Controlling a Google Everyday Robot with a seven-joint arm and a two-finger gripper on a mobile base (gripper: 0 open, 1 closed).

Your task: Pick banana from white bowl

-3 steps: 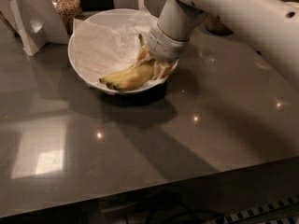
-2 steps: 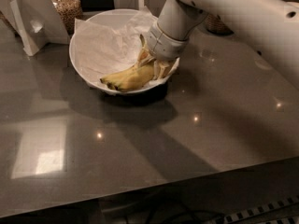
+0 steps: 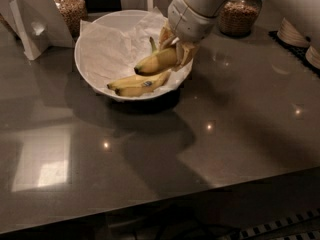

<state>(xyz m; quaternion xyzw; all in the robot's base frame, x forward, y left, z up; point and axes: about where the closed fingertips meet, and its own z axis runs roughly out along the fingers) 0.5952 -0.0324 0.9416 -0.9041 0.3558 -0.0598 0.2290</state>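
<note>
Yellow and fat, the banana (image 3: 155, 61) is held tight in the gripper (image 3: 176, 53), which is clenched around its right end. The rest of the banana sticks out to the left of the gripper and slopes down a little, ending in a dark tip. The gripper's tan fingers (image 3: 187, 53) press on the banana from both sides, and the thick white arm (image 3: 200, 6) goes up and to the right from there. The gripper and the banana are over the right side of the white bowl (image 3: 82, 66), close to its rim. The bowl is wide and round and spreads out to the left of the gripper, with a crumpled paper liner (image 3: 110, 49) inside it. Just below and left of the gripper, two more bananas (image 3: 131, 85) lie side by side on the paper, and one of them has a small dark sticker (image 3: 147, 84). The held banana is above these two, and I cannot tell if it touches them. A thin green stem (image 3: 152, 44) pokes up just left of the gripper. The bowl sits on a dark shiny counter (image 3: 165, 159). Far to the left of the gripper stands a folded white card (image 3: 27, 26), with a glass jar (image 3: 70, 9) of brown bits near it. Another jar (image 3: 240, 14) stands to the right of the arm, and some stacked dishes (image 3: 295, 33) sit farther right.
</note>
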